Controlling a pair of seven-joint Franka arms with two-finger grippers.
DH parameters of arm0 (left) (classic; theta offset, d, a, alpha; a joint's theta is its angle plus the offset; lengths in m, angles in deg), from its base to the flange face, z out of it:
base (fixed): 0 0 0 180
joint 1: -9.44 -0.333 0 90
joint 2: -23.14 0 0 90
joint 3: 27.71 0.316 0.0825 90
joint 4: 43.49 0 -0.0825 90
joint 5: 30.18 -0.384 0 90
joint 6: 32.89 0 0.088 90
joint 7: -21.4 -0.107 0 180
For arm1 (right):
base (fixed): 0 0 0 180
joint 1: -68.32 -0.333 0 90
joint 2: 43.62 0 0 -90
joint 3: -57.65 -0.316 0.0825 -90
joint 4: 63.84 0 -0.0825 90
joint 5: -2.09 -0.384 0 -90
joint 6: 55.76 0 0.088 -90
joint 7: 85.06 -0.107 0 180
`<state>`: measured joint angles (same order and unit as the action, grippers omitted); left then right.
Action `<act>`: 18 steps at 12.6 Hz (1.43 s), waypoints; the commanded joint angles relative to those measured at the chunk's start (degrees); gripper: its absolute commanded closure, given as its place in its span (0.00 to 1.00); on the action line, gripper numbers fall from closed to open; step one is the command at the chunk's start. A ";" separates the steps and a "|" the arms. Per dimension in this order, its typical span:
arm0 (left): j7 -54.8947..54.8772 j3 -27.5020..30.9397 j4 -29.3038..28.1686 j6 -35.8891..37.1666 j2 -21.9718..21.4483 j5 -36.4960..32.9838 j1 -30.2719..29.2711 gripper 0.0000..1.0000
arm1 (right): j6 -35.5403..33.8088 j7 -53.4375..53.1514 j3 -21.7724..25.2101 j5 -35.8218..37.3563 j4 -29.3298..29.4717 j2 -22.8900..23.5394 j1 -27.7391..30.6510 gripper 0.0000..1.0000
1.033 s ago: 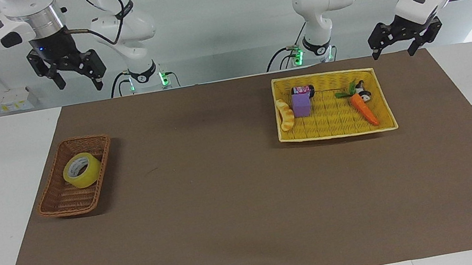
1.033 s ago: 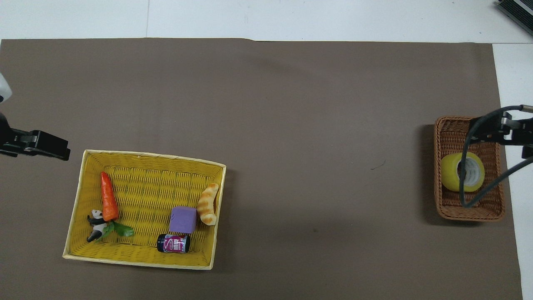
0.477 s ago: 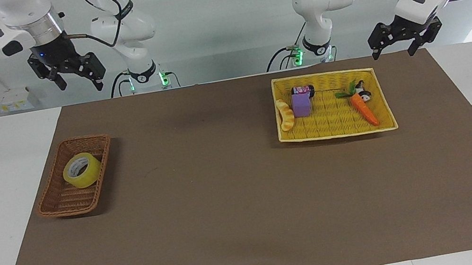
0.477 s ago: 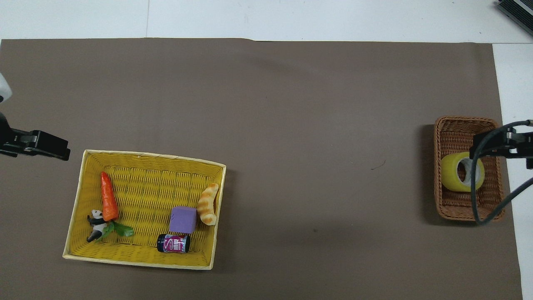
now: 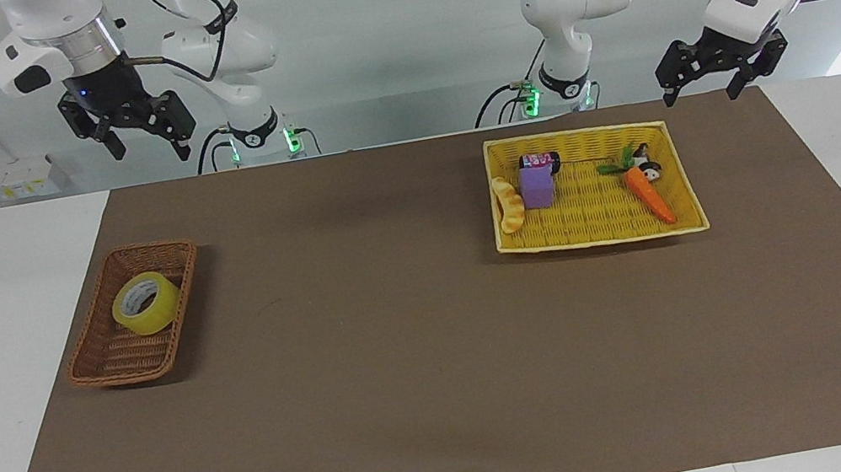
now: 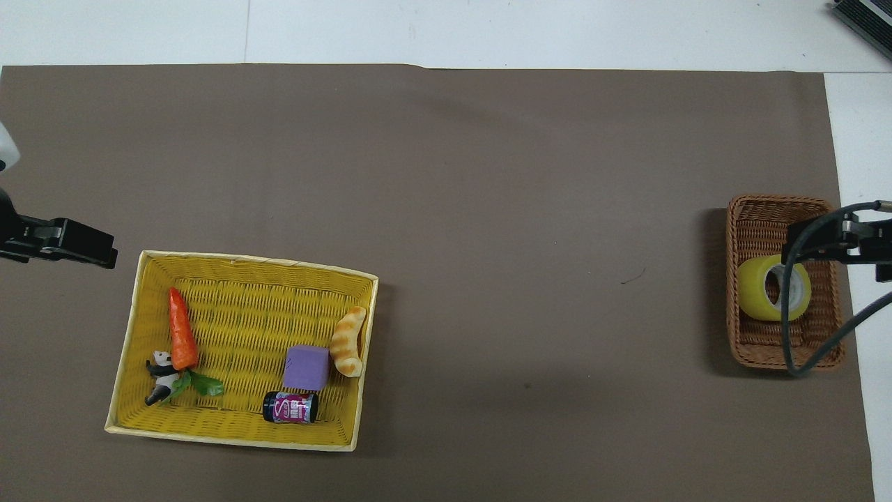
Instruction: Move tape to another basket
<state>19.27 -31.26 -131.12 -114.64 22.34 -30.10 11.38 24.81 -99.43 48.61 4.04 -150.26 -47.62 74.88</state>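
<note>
Tape point(image 5: 146, 303) sits in the brown basket point(image 5: 110, 360).
Your right tool point(image 5: 147, 143), released, has shifted sideways since earlier; left tool point(image 5: 703, 89) waits released. No labels readable.

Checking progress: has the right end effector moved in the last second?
Yes. The right end effector has shifted toward the left arm's end, judged against the brown basket.
</note>
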 commanded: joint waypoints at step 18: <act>-0.60 -0.59 0.70 -0.17 0.01 -0.70 -0.80 0.00 | -2.27 1.72 -0.63 -2.04 0.64 -0.83 0.38 0.00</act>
<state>19.27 -31.26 -131.11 -114.64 22.34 -30.10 11.38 22.98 -99.02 48.00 3.46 -149.76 -47.86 74.45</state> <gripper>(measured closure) 0.000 0.000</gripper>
